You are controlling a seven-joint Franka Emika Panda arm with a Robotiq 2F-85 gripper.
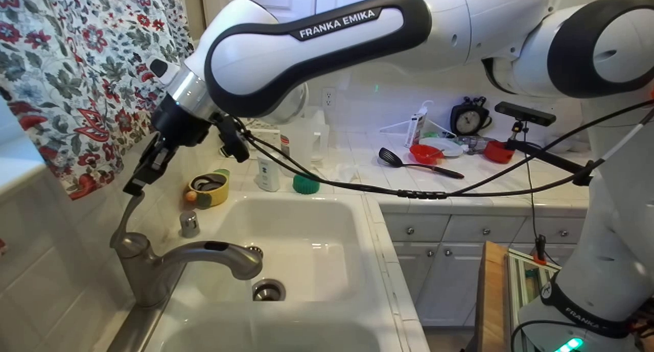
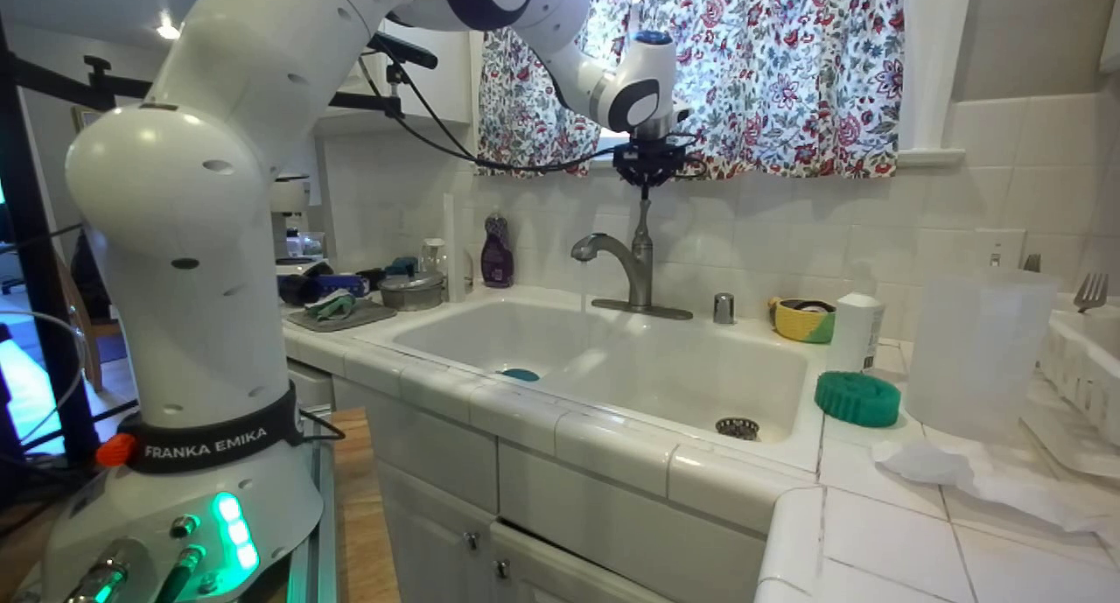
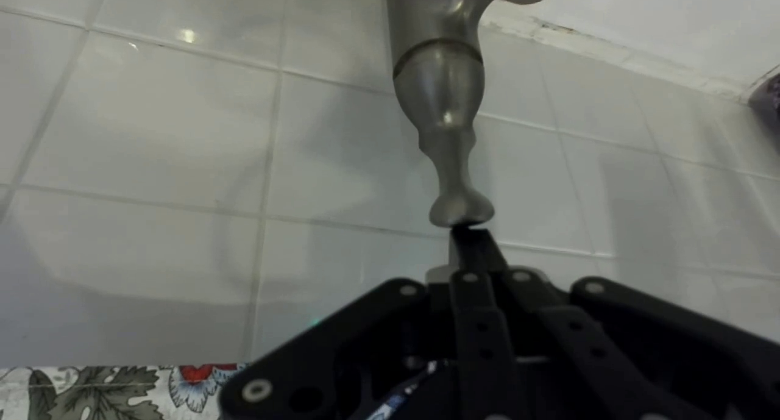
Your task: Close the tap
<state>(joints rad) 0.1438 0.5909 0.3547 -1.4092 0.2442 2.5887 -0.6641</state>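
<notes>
I see the arm [image 1: 317, 61] bridge the sink [image 1: 327, 260] to the tap [image 1: 148, 270], at the sink's nine o'clock in an exterior view; the gripper [image 1: 134, 190], pressed together, meets the lever [image 1: 128, 215] at twelve o'clock. Closing seems in hand, the next move calling for a steady push. An exterior view shows running water [image 2: 584, 286]; the wrist view doesn't.

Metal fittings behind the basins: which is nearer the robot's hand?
The arched grey-silver metal tap: its slim lever reaches up to the black hand; the short chrome cylinder stands lower, apart.
</notes>
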